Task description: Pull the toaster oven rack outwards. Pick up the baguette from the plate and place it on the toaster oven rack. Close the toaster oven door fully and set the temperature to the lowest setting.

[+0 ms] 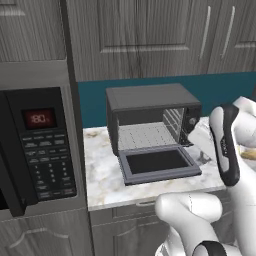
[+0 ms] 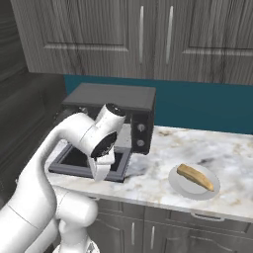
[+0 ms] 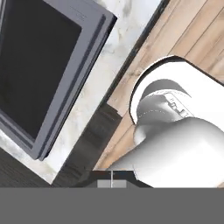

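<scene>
The toaster oven [image 1: 150, 100] stands on the marble counter with its toaster oven door [image 1: 157, 162] folded down flat. The toaster oven rack [image 1: 145, 135] lies inside the cavity. In the right base view the baguette [image 2: 196, 177] rests on the white plate [image 2: 180, 185], to the right of the oven [image 2: 111, 99]. My gripper [image 2: 100, 177] points down over the counter's front edge, in front of the door [image 2: 79, 159]. In the hand view its fingertips [image 3: 111, 181] are pressed together with nothing between them, and the door [image 3: 43, 74] lies to the upper left.
A black microwave [image 1: 40, 145] with a red display fills the left of the left base view. Grey wall cabinets [image 2: 148, 39] hang above a teal backsplash. Bare marble counter [image 2: 163, 148] lies between oven and plate. The counter's front edge [image 3: 118, 83] runs just under my hand.
</scene>
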